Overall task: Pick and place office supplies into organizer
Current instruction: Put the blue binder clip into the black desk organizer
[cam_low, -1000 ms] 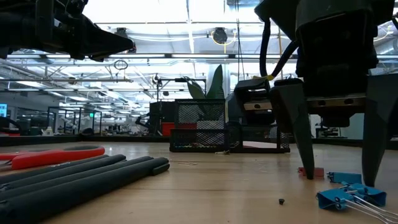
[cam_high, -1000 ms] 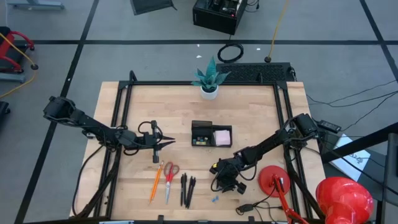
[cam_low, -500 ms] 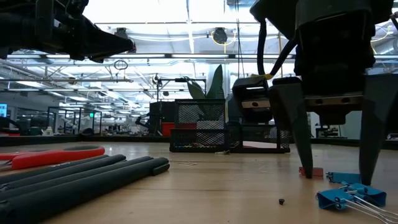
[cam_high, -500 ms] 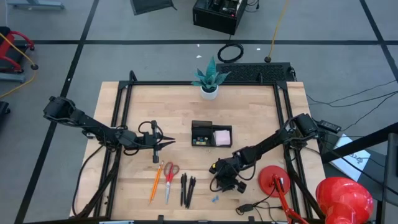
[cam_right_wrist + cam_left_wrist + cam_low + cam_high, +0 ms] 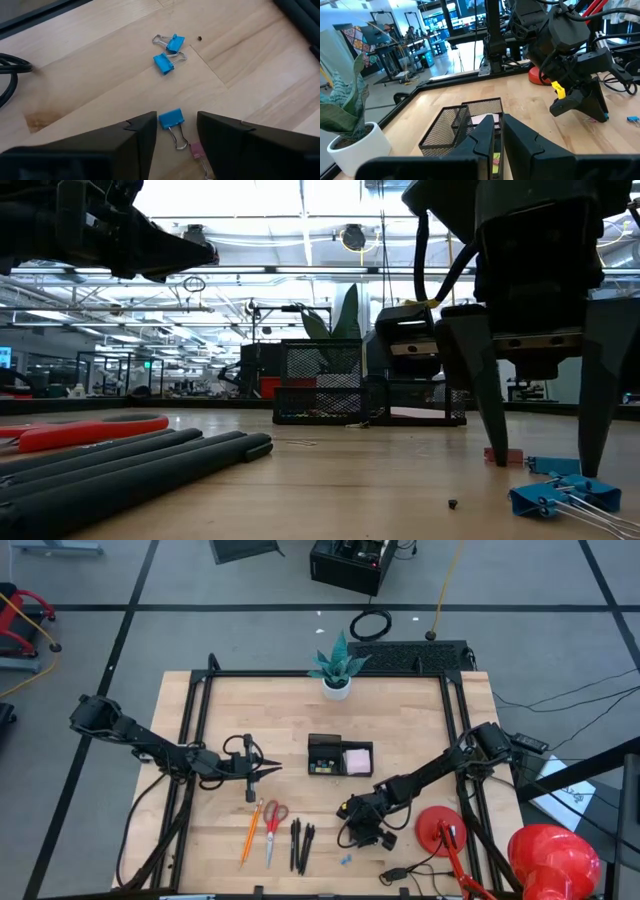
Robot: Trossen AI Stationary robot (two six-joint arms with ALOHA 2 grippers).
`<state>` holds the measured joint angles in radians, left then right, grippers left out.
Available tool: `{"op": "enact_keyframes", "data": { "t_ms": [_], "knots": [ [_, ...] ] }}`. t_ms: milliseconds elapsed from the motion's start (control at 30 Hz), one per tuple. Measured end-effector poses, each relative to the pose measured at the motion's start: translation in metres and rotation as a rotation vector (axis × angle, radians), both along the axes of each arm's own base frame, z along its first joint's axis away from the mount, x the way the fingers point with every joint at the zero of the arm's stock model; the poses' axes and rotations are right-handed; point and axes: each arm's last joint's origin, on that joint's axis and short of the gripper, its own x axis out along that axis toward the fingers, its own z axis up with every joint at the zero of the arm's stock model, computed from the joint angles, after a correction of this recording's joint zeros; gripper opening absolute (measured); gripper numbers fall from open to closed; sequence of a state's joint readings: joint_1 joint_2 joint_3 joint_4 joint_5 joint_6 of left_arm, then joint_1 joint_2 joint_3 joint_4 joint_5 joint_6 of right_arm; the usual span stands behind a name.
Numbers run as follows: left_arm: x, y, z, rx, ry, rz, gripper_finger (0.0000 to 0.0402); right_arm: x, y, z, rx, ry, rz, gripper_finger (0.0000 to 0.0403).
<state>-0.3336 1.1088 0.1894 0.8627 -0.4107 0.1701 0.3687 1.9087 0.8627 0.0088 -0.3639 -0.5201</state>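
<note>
At the lower right of the wooden surface in the high view, a small blue clip lies flat between the spread fingers of the right gripper, near both but touching neither as far as the right wrist view shows. A small pink piece sits just beside the clip's wire handles. Two more blue clips lie together farther off on the bare wood, well apart from the fingers. In the low view the right gripper's two dark fingers stand wide apart and point down, their tips at or just above the wood, with the pink piece by one tip and blue clips lying low right in that frame.

Left of these in the high view, along the lower edge of the surface, lie four black pens, the red-handled scissors and the orange pencil, side by side.

At the centre of the surface stands the black mesh organizer, with the pink sticky-note pad in its right compartment. A white plant pot stands above it in the frame.

The left gripper hovers left of the organizer, its fingers drawn narrow with only a slim gap, holding nothing.
</note>
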Motion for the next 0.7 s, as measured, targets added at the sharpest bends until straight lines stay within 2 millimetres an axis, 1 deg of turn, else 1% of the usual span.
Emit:
{"op": "enact_keyframes", "data": {
  "t_ms": [300,500,700],
  "knots": [
    [0.0,0.0,0.0,0.0,0.0,0.0,0.0047,-0.0008,0.0008,-0.0004,0.008,0.005,0.004,0.008],
    [0.0,0.0001,0.0001,0.0,-0.001,0.0,0.0047,0.0015,0.0052,0.0017,0.039,-0.031,0.008,0.0072],
    [0.0,0.0,0.0001,0.0,-0.001,0.0,0.0047,0.008,0.008,0.0076,0.094,-0.086,-0.031,0.0071]
  ]
}}
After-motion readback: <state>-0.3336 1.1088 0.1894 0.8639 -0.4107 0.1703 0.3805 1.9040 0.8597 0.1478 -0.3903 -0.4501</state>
